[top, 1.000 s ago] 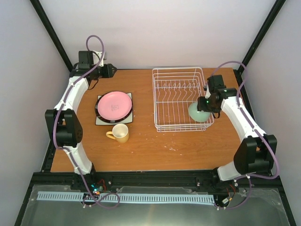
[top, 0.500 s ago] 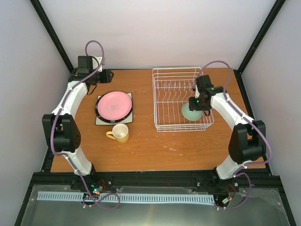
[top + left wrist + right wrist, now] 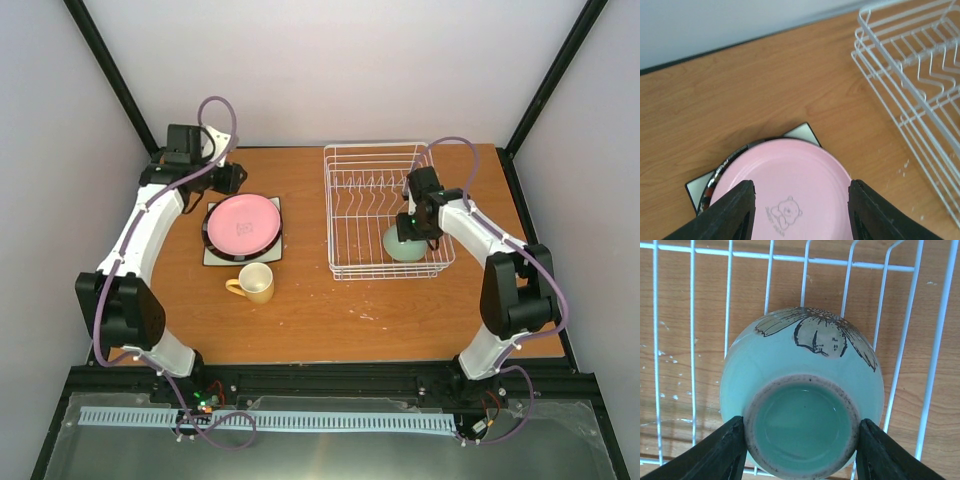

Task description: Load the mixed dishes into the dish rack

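Note:
The mint-green bowl is upside down over the white wire dish rack, at its near right part. My right gripper is shut on the bowl's foot ring; the bowl also shows in the top view. The pink plate lies on a black-rimmed plate and a white square plate, left of the rack. My left gripper is open, its fingers spread well above the pink plate's far part. The yellow mug stands upright near the stack.
The rack's upright tines fill its far half. Rack wires lie at the right of the left wrist view. Black frame posts stand at the back corners.
My right gripper has carried the bowl leftward from the rack's right edge to inside the rack. My left gripper has moved from the back left corner toward the pink plate.

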Robot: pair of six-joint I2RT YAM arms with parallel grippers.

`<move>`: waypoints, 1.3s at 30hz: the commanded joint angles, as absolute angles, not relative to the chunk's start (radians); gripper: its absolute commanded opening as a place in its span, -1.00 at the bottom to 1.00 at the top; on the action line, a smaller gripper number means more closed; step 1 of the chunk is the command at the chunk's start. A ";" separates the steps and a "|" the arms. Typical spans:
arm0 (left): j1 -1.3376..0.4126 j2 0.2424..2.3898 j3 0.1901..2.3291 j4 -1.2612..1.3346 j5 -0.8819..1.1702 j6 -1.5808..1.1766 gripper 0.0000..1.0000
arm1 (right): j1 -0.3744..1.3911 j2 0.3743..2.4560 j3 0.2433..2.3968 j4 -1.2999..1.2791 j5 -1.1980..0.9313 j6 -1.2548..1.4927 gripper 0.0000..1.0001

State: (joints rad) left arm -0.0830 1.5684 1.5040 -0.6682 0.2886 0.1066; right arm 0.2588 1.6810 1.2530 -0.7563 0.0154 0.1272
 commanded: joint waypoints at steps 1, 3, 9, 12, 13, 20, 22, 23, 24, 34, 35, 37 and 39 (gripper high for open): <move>-0.128 1.528 1.485 -0.786 0.203 0.230 0.04 | 0.268 1.696 1.260 -0.694 0.058 0.122 -0.95; -0.144 1.509 1.464 -0.805 0.189 0.252 0.05 | 0.266 1.709 1.266 -0.691 0.064 0.121 -0.95; -0.173 1.433 1.378 -0.858 0.180 0.300 0.10 | 0.267 1.746 1.293 -0.694 0.074 0.128 -0.58; -0.178 1.390 1.331 -0.878 0.176 0.318 0.13 | 0.268 1.762 1.312 -0.700 0.079 0.131 -0.17; -0.179 1.377 1.318 -0.887 0.180 0.330 0.14 | 0.268 1.766 1.319 -0.701 0.082 0.134 -0.08; -0.181 1.263 1.193 -0.936 0.146 0.408 0.19 | 0.268 1.769 1.363 -0.692 0.073 0.152 0.20; -0.181 1.235 1.156 -0.947 0.156 0.414 0.18 | 0.268 1.777 1.381 -0.696 0.077 0.152 0.26; -0.180 1.222 1.147 -0.952 0.159 0.416 0.19 | 0.268 1.780 1.388 -0.699 0.077 0.151 0.33; -0.181 1.212 1.139 -0.955 0.158 0.417 0.21 | 0.268 1.782 1.393 -0.700 0.079 0.150 0.40; -0.183 1.180 1.059 -0.965 0.199 0.407 0.24 | 0.267 1.759 1.397 -0.712 0.094 0.143 0.42; -0.184 1.179 1.048 -0.967 0.206 0.405 0.24 | 0.267 1.750 1.400 -0.711 0.099 0.144 0.42; -0.187 1.178 1.029 -0.969 0.227 0.404 0.23 | 0.267 1.735 1.409 -0.706 0.103 0.143 0.43; -0.197 1.178 1.015 -0.968 0.244 0.397 0.22 | 0.268 1.728 1.419 -0.710 0.106 0.141 0.43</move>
State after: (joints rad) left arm -0.1780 1.1992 1.0317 -0.9463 0.1917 0.3916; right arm 0.2600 1.7683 1.3819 -0.7097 0.0784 0.1452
